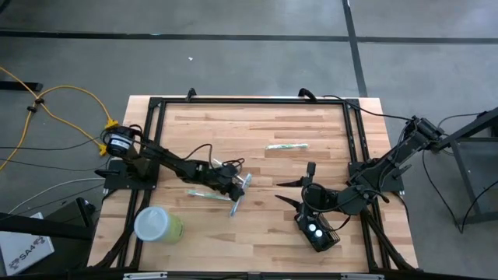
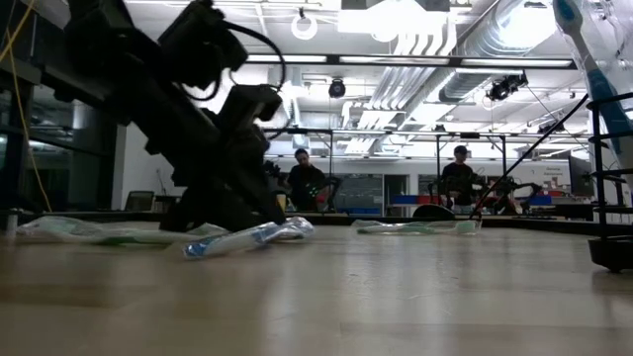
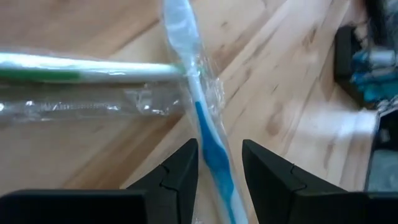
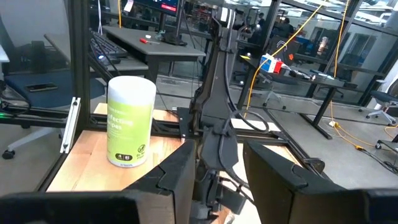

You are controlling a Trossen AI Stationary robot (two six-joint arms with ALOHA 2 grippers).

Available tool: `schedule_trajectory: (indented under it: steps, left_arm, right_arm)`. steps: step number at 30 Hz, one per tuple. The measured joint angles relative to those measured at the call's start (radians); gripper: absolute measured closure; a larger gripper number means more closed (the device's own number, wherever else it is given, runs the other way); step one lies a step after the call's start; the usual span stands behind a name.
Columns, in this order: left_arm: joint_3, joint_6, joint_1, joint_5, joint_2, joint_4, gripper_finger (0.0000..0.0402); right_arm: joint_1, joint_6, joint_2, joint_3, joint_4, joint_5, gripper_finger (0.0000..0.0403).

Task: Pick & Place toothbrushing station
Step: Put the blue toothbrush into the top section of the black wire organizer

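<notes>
A blue-and-white toothbrush (image 3: 208, 134) in a clear wrapper lies on the table, its head end across a green-and-white wrapped toothbrush (image 3: 81, 70). My left gripper (image 3: 220, 155) is open and low over the table near its middle (image 1: 236, 189). Its fingers stand on either side of the blue toothbrush's handle. The black wire-mesh holder (image 1: 317, 232) stands near the right front with a toothbrush upright in it (image 2: 586, 54). My right gripper (image 1: 286, 193) is open and empty, high above the table.
A lime-green cup with a whitish lid (image 1: 158, 224) stands at the front left. Another wrapped green toothbrush (image 1: 286, 145) lies toward the far side. A black frame (image 1: 156, 105) runs around the table. People stand in the room behind (image 2: 302, 178).
</notes>
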Motion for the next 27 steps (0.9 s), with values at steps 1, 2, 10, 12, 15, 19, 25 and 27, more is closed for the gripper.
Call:
schedule_trajectory:
  steps: [1, 2, 10, 12, 15, 19, 25, 27]
  left_arm:
    - [0.018, 0.013, 0.000, 0.007, 0.008, -0.019, 0.0279]
    - [0.033, 0.024, 0.000, 0.015, 0.012, -0.033, 0.0279]
    - [0.049, 0.013, 0.006, 0.033, 0.012, -0.058, 0.0334]
    - [0.049, 0.010, 0.006, 0.033, 0.012, -0.056, 0.0366]
    - [0.049, 0.010, 0.006, 0.033, 0.012, -0.054, 0.0384]
    - [0.047, 0.029, 0.004, 0.035, 0.012, -0.026, 0.0395]
    - [0.047, 0.059, 0.000, 0.048, 0.013, 0.109, 0.0400]
    - [0.047, 0.058, 0.000, 0.056, 0.014, 0.152, 0.0400]
  right_arm:
    - [0.000, 0.000, 0.000, 0.000, 0.000, 0.000, 0.0275]
    - [0.000, 0.001, 0.000, 0.000, -0.001, 0.000, 0.0275]
    - [0.014, 0.002, 0.000, 0.000, -0.008, 0.000, 0.0275]
    - [0.015, 0.002, 0.000, 0.000, -0.008, 0.000, 0.0275]
    - [0.015, 0.002, 0.000, 0.000, -0.008, 0.000, 0.0275]
    - [0.015, 0.002, 0.000, 0.000, -0.008, 0.000, 0.0275]
    - [0.015, 0.003, 0.000, 0.000, -0.008, 0.000, 0.0275]
    - [0.015, 0.003, 0.000, 0.000, -0.008, 0.000, 0.0275]
